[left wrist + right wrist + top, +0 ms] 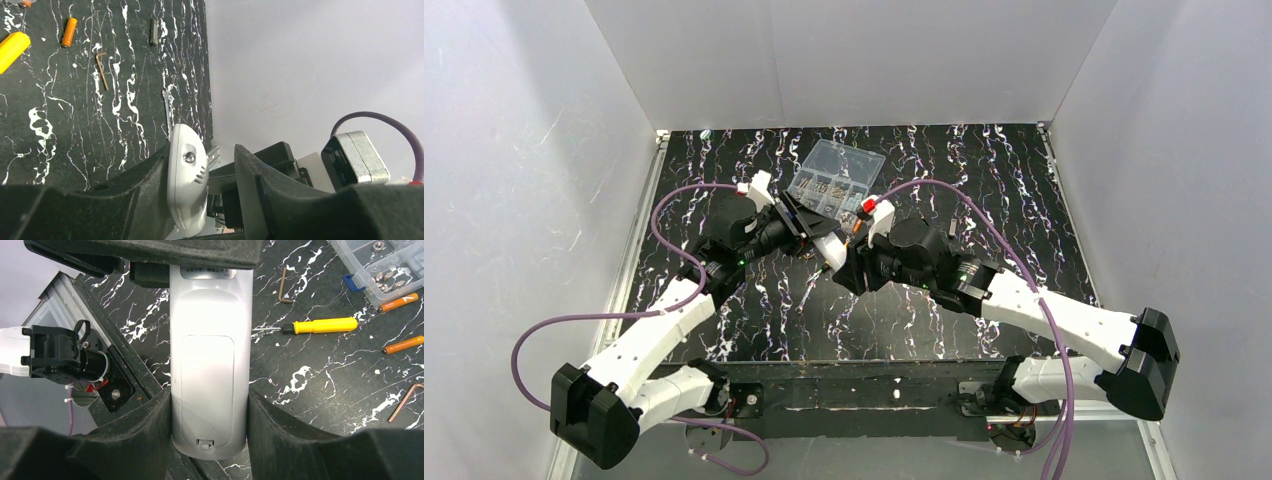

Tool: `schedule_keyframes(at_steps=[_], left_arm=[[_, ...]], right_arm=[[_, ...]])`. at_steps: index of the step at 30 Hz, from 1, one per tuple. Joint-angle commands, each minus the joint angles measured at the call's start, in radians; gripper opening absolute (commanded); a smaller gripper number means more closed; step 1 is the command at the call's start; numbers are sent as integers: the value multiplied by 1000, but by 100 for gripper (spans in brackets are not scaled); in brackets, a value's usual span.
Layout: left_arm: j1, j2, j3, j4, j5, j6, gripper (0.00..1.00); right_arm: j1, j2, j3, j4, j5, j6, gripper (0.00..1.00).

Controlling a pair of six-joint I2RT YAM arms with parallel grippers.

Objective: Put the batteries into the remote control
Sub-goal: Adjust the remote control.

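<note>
Right wrist view: my right gripper clamps the remote control back-up, cover closed; my left gripper seems to hold its end too; batteries lie on the table.

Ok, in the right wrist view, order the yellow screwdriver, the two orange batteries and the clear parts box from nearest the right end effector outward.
1. Yellow screwdriver, just right of the remote control it grips.
2. Lower battery, far right.
3. Upper battery, beside the box.
4. Clear parts box, top right corner.

The remote control has its far end hidden under the left gripper (its button face is turned away); the clear box is cut off by the frame's corner.
</note>
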Motion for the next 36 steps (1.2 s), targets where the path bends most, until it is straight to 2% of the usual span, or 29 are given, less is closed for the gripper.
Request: schedule_keyframes(at_steps=[1,5,21,32,33,34,36], left_arm=[[-4,-10,6,70,54,0,43],[-4,-5,4,89,67,-1,38],[-9,41,21,129,133,-5,38],[-15,47,28,115,141,10,22],[-16,48,28,115,141,12,19],[-16,47,29,112,142,13,13],[-16,47,31,104,147,18,2]], right_arm=[[-23,-11,39,47,-24,-7,1],[-50,-19,35,59,-66,8,1],[-86,-22,47,68,-147,17,1],[-91,-36,39,68,-149,13,1],[-92,-38,40,67,-153,8,3],[-92,-40,41,66,-161,1,8],[-92,-54,37,67,-166,-11,25]])
